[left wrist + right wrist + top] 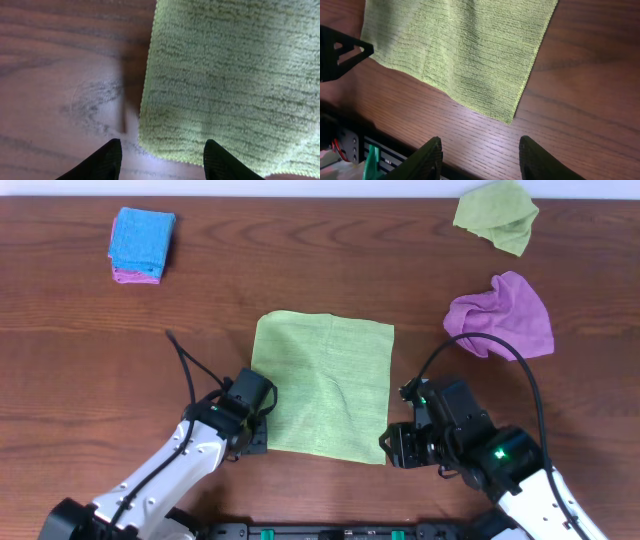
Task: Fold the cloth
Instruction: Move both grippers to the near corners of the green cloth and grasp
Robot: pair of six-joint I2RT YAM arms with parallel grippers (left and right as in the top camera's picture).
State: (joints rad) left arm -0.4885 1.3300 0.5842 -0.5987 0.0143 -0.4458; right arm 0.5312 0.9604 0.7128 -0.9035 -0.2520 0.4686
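Dark wood tabletop [330,270], bare around the work area. The cloth [325,385] lies flat and spread at centre, with one light crease down the middle and its near edge toward me. A purple rag [505,320], a green rag [497,215] and a folded stack [140,245] sit well apart from it, toward the far side.

Left tool [162,155]: about half open, nothing held. It hangs at the cloth's near left corner, and the wrist view shows that corner's hem inside its gap.

Right tool [480,152]: about half open, empty. It sits just short of the near right corner, which lies ahead of its gap and a little to the right.

Judgement: the fold has not begun. Both near corners await a pinch.

Risks noted:
- The right tool is offset from its corner. Closing from here could catch only the hem tip, or nothing, so the cloth would lift on one side and skew.
- Either tool coming down onto the fabric rather than astride the edge would shove the cloth and bunch it.
- Uneven lift between the two tools would drag the far edge and spoil alignment.
- A thin pinch may slip mid-carry.
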